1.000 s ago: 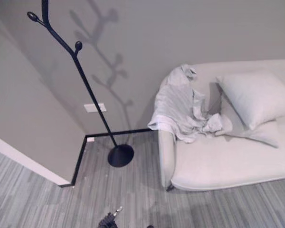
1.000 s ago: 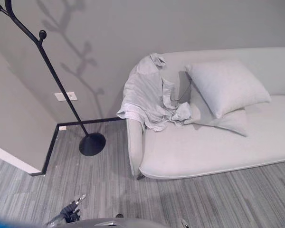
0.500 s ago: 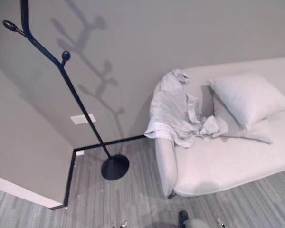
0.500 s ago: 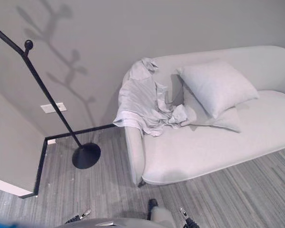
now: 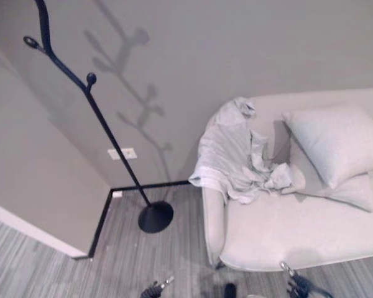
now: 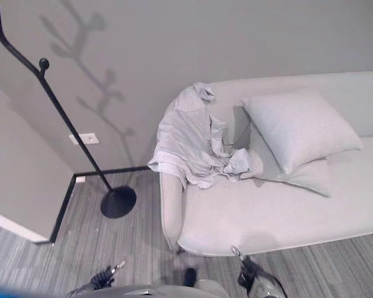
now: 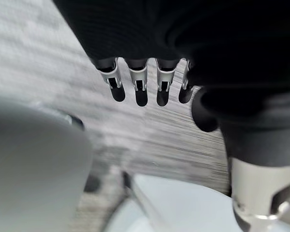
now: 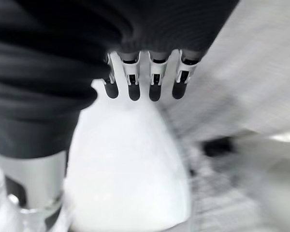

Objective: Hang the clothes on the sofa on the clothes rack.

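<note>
A light grey garment [image 5: 233,152] lies crumpled over the left armrest and backrest of the pale sofa [image 5: 280,239]. The black clothes rack [image 5: 102,124] stands left of the sofa, leaning in the view, its round base [image 5: 155,217] on the floor and knobbed branches up high. My left hand [image 5: 155,289] hangs low at the bottom edge, far from the garment. In the left wrist view its fingers [image 7: 140,87] are relaxed over the floor and hold nothing. My right hand [image 6: 255,279] is low in front of the sofa's front edge, its fingers [image 8: 154,82] also straight and empty.
Two pale pillows [image 5: 336,139] rest on the sofa to the right of the garment. A white wall corner with a black floor strip [image 5: 102,217] juts out left of the rack's base. A wall outlet [image 5: 123,153] sits behind the pole. Striped grey floor [image 5: 43,273] lies in front.
The camera has shifted, so the whole scene sits differently. My right hand has come up into view near the sofa's front edge. The garment and rack have not moved.
</note>
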Tool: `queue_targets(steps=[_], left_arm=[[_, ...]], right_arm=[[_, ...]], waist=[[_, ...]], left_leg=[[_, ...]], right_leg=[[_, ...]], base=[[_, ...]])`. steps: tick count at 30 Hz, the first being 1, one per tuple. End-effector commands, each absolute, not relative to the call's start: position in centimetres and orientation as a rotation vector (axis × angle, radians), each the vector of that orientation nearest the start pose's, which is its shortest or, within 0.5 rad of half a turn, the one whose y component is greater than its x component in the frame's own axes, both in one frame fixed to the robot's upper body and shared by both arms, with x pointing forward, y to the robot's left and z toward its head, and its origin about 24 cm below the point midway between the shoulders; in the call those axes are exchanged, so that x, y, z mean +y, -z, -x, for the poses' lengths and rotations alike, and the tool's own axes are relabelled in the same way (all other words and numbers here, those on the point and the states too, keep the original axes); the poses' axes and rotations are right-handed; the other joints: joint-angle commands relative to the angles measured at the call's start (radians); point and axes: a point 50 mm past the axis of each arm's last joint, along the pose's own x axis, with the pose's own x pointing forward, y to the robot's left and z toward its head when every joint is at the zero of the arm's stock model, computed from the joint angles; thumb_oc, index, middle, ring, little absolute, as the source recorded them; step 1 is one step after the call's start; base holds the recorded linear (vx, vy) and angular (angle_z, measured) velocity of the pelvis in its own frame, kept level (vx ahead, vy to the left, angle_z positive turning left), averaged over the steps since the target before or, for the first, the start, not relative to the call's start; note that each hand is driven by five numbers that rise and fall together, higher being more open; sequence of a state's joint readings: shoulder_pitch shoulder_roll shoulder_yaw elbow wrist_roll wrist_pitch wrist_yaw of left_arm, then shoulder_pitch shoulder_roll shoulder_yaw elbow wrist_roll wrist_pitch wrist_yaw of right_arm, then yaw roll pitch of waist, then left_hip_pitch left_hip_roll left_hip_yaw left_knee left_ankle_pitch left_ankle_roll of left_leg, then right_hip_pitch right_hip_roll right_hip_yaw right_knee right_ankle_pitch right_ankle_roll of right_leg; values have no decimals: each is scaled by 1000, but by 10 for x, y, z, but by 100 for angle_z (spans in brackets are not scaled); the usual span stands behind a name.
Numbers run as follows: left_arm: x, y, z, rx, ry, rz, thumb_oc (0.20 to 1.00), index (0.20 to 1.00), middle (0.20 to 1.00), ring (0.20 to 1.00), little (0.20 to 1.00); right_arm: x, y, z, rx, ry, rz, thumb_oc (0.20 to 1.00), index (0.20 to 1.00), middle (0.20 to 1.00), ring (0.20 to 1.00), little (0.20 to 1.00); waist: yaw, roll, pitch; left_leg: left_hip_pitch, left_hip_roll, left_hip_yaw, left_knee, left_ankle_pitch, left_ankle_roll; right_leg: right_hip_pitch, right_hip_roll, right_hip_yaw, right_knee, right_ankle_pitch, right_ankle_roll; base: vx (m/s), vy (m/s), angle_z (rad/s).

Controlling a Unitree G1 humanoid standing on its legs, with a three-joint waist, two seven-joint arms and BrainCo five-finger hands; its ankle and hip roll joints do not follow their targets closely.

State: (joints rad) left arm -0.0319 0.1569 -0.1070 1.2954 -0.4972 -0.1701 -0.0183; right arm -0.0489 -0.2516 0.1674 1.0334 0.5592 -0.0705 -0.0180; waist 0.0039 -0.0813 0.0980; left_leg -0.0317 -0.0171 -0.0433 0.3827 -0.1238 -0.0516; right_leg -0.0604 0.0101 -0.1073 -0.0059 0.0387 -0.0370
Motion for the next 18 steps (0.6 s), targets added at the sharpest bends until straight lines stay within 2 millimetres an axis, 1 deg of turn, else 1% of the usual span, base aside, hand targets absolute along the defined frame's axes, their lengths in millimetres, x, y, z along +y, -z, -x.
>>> queue_targets(steps=[1,2,3,5,6,7,8,9,10,11,12,13,14,15,16,17,18], left_arm=[[196,165,-98,1052,-340,256,1000,1000,1000,1000,1000],[197,165,-98,1044,-357,271,1000,1000,1000,1000,1000],[197,165,-96,1044,-367,281,1000,1000,1000,1000,1000],[195,165,-95,1045,-376,291,1000,1000,1000,1000,1000],[196,165,-95,1036,-393,304,1000,1000,1000,1000,1000],[195,165,-96,1027,-414,321,1000,1000,1000,1000,1000],[196,164,-97,1018,-433,331,1000,1000,1000,1000,1000],[197,164,-99,1006,-463,345,1000,1000,1000,1000,1000],[197,164,-98,1000,-509,365,1000,1000,1000,1000,1000],[194,166,-90,1024,-535,372,1000,1000,1000,1000,1000],[194,166,-90,1024,-535,372,1000,1000,1000,1000,1000],[194,167,-88,1035,-533,361,1000,1000,1000,1000,1000],[198,167,-85,1052,-530,322,1000,1000,1000,1000,1000],[198,167,-85,1052,-530,321,1000,1000,1000,1000,1000],[206,166,-86,1059,-497,239,1000,1000,1000,1000,1000],[206,166,-86,1059,-498,239,1000,1000,1000,1000,1000],[210,164,-90,1053,-482,200,1000,1000,1000,1000,1000]], right_arm=[[-233,119,-180,784,250,-62,1000,1000,1000,1000,1000],[-236,114,-187,755,234,-27,1000,1000,1000,1000,1000],[-238,107,-193,719,225,2,1000,1000,1000,1000,1000],[-240,96,-205,664,193,89,1000,1000,1000,1000,1000],[-240,89,-211,628,196,135,1000,1000,1000,1000,1000],[-241,84,-215,602,197,186,1000,1000,1000,1000,1000],[-243,81,-218,585,211,241,1000,1000,1000,1000,1000],[-244,76,-223,562,213,300,1000,1000,1000,1000,1000],[-248,69,-228,532,232,428,1000,1000,1000,1000,1000],[-249,66,-231,512,237,544,1000,1000,1000,1000,1000],[-249,66,-231,512,237,545,1000,1000,1000,1000,1000],[-248,64,-233,504,233,568,1000,1000,1000,1000,1000],[-248,63,-239,511,247,606,1000,1000,1000,1000,1000],[-248,63,-239,511,247,606,1000,1000,1000,1000,1000],[-248,57,-248,484,266,645,1000,1000,1000,1000,1000],[-248,57,-248,483,266,645,1000,1000,1000,1000,1000],[-248,53,-254,470,277,665,1000,1000,1000,1000,1000]], waist=[[-5,6,-4],[-1,-1,-8],[1,-4,-13],[9,6,-15],[14,10,-13],[19,16,-12],[23,20,-12],[26,25,-11],[38,36,-11],[51,59,-25],[51,59,-24],[55,65,-35],[62,68,-50],[63,67,-49],[73,61,-61],[74,60,-60],[80,56,-61]], left_leg=[[4,18,2,-142,36,8],[1,37,7,-188,37,11],[-9,59,5,-227,60,9],[-36,118,-19,-365,162,-4],[-59,139,-28,-424,189,-11],[-75,154,-35,-465,207,-19],[-111,162,-46,-470,211,-27],[-145,166,-41,-470,210,-36],[-170,172,-18,-470,216,-51],[-149,176,-31,-470,228,-56],[-147,176,-30,-470,227,-56],[-136,169,-31,-470,237,-60],[-108,155,-15,-470,253,-53],[-106,154,-13,-470,252,-52],[-87,132,9,-470,245,-40],[-86,131,11,-470,244,-39],[-82,120,21,-470,241,-33]], right_leg=[[137,-47,61,-35,-36,80],[141,-56,62,-40,-39,84],[140,-61,62,-43,-41,87],[146,-59,65,-42,-63,85],[154,-61,71,-42,-79,84],[164,-61,76,-42,-91,84],[174,-64,78,-45,-101,85],[189,-67,76,-49,-109,85],[229,-81,75,-66,-119,96],[260,-90,89,-79,-129,109],[261,-90,89,-79,-129,108],[270,-106,92,-81,-128,116],[278,-146,95,-81,-119,135],[278,-147,97,-81,-120,135],[270,-183,102,-80,-109,154],[270,-184,103,-80,-109,154],[263,-198,106,-80,-103,162]], base=[[93,34,-7],[127,46,-6],[145,70,3],[146,97,32],[148,108,48],[148,117,35],[165,132,28],[277,229,29],[422,356,20],[356,301,-3],[309,262,-29],[327,289,-46],[329,291,-52],[369,343,-53],[156,147,-56],[214,206,-56],[93,114,-52]])
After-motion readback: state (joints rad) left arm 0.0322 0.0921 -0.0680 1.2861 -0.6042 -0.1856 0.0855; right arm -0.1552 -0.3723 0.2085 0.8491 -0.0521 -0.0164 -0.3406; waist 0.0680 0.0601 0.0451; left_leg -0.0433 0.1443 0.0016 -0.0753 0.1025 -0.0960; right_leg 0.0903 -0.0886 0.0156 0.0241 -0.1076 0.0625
